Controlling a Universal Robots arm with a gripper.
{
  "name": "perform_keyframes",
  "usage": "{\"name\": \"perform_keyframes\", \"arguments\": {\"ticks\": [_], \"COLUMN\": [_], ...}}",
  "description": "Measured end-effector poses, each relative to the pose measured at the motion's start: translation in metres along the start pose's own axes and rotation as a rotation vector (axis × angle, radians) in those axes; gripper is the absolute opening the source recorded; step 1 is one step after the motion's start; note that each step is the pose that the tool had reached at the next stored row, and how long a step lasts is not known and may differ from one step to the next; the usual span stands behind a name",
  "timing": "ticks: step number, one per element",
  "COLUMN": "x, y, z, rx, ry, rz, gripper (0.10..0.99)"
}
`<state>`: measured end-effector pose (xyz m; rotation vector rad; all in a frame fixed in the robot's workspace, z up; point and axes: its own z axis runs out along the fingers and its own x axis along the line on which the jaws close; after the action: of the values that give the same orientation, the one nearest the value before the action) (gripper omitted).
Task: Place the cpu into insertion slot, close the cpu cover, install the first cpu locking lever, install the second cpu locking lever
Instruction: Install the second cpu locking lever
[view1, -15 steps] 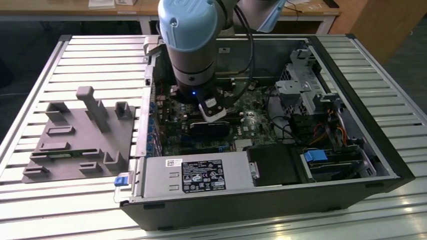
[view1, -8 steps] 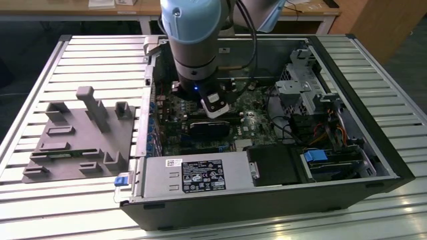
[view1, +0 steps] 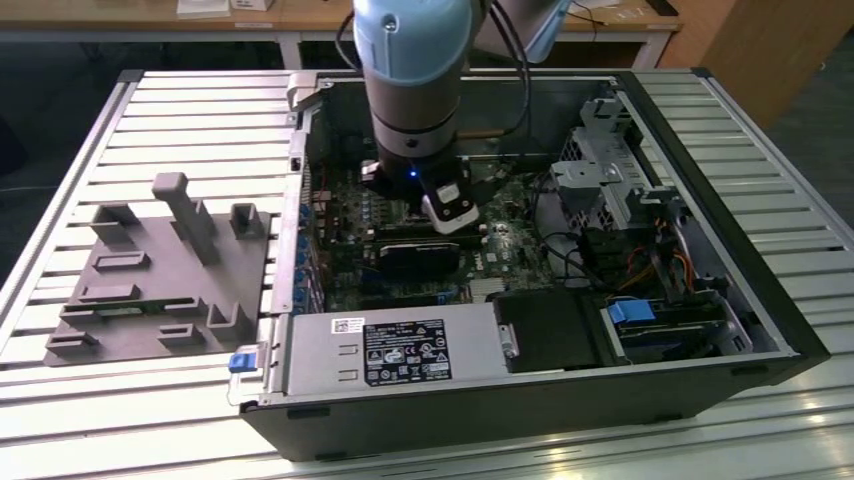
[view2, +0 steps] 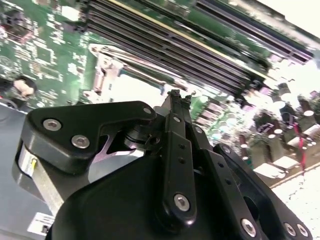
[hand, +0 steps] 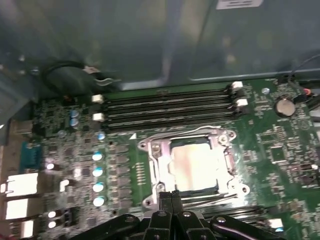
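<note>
One small flat square cpu (hand: 194, 164) with a dull silver-grey metal top lies seated in the insertion slot (hand: 227, 135), the square socket with a silvery metal rim on the green motherboard (hand: 280, 150), and the thin silvery cpu cover (hand: 159, 161), a frame plate with a square window, appears to lie down over it so that the chip's top shows through the window. Thin wire locking levers (hand: 207, 201) run along the socket's edges; whether either is latched cannot be told. The black gripper (hand: 171, 196) of the grey and pale blue robot arm (view1: 414, 90) hangs low over the board inside the open black computer case (view1: 747, 300), its two slim fingers (view2: 176, 120) pressed together with no gap and nothing between them. In the first wrist view the fingertips sit just beside the socket's near edge, close to the frame plate's rim and the lever wire there, while the chip itself lies a little beyond the tips, apart from them. As a judgement, the chip is light, stiff and fragile on its underside, best taken by opposite edges; the cover is thin springy metal that would take a push on its rim, and the levers are stiff, slippery wire best caught near their free ends. Black memory slots (hand: 170, 107) lie just past the socket.
</note>
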<state>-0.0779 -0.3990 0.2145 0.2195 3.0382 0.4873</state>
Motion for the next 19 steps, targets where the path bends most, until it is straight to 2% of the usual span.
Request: {"name": "perform_keyframes", "arguments": {"ticks": [9,12,15,19], "x": [-0.0241,-0.0269,-0.0266,-0.0259], "y": [0.0054,0.0068,0.0093,0.0135], "z": [0.0027,0.0032,0.004,0.0054], "rx": [0.0,0.004,0.02,0.055], "ry": [0.0003,-0.0001,-0.0022,-0.007], "rz": [0.002,0.002,0.001,-0.002], "gripper": [0.106,0.106,0.106,0.106]}}
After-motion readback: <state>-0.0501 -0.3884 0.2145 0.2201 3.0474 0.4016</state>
